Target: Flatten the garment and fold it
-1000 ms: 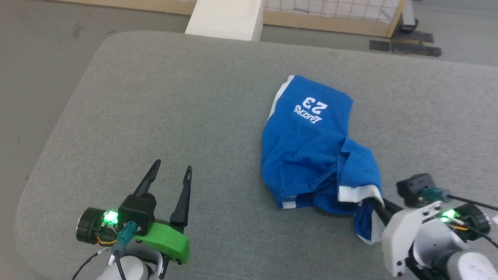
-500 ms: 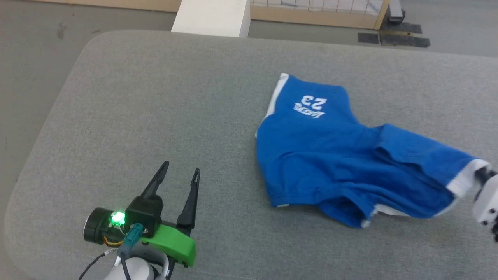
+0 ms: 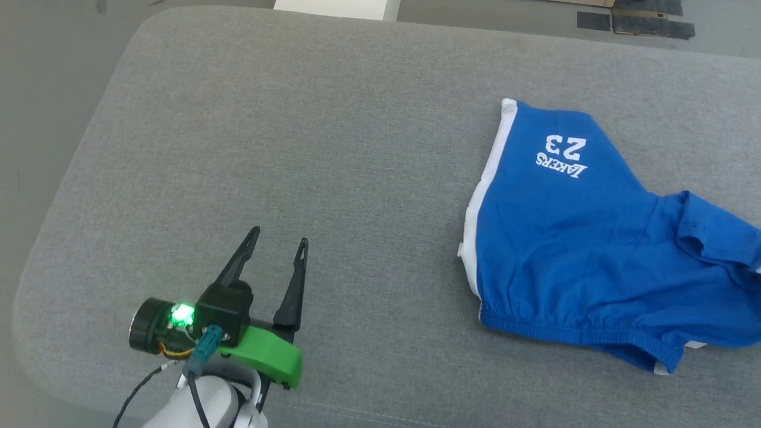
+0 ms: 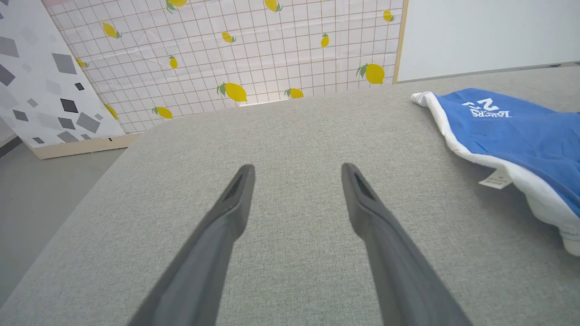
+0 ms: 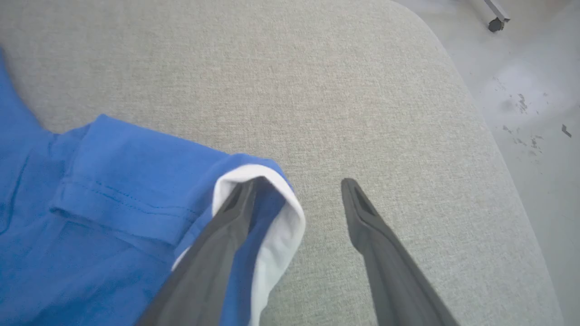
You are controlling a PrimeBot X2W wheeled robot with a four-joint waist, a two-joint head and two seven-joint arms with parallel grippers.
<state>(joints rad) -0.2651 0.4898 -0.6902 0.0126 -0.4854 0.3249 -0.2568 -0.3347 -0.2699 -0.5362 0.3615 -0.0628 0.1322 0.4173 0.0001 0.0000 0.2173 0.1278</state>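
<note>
Right gripper (image 5: 299, 181), jaws spread wide, pinches nothing as I watch from the remote desk: one dark finger (image 5: 210, 258) lies against the white-trimmed hem of the garment (image 5: 90, 181), which curls round its tip, while the other hangs over bare grey table (image 5: 362, 90). On my head view the garment lies spread on the table's right side, elastic waistband (image 3: 565, 334) nearest the robot, upside-down "LAKERS 23" print (image 3: 562, 156) at the far end, and a small white label (image 4: 495, 180) poking from the white side stripe (image 3: 484, 196). Left gripper (image 3: 280, 235) hovers open and empty, well apart from the garment.
</note>
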